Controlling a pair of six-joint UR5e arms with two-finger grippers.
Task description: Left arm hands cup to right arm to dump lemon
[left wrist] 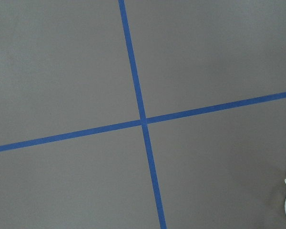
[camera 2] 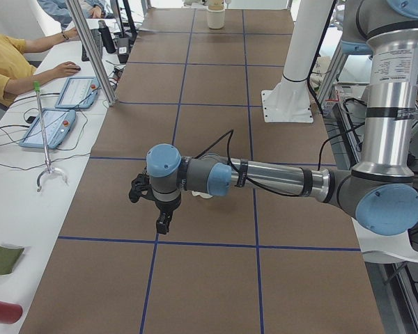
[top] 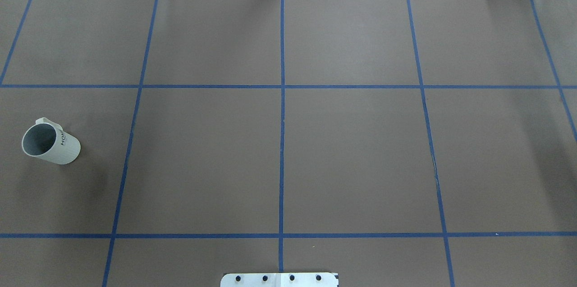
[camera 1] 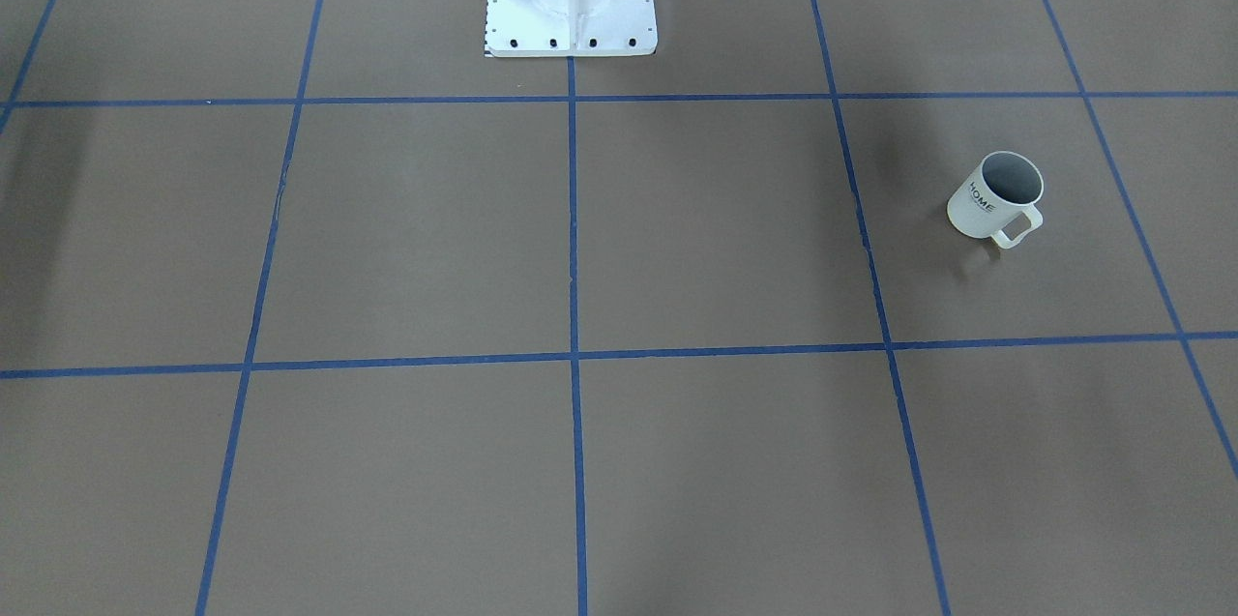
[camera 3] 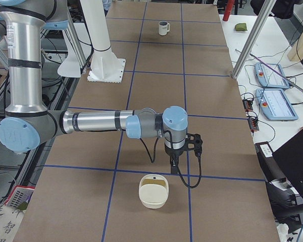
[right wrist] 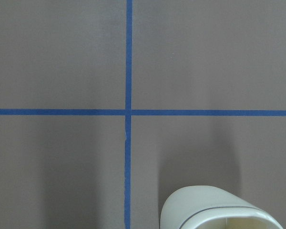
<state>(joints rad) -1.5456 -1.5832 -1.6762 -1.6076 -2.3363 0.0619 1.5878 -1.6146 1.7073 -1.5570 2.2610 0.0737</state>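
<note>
Pedestal base (camera 1: 571, 16): white; landmark.
Left gripper (camera 2: 160, 221), right gripper (camera 3: 174, 162): hang on either side of base; both empty; cannot tell finger spread.
Cup (top: 50, 144): upright, well off to base's left, handle facing away.
Lemon: unseen.
Handling: left holds nothing, cup stands on table, handle free.

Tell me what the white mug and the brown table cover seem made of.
The cup: probably ceramic or hard plastic, matte white outside, grey inside; smooth wall, printed lettering, no glare. The table cover: seemingly brown paper or thin sheet, matte; its far edge ripples in the overhead view.
</note>
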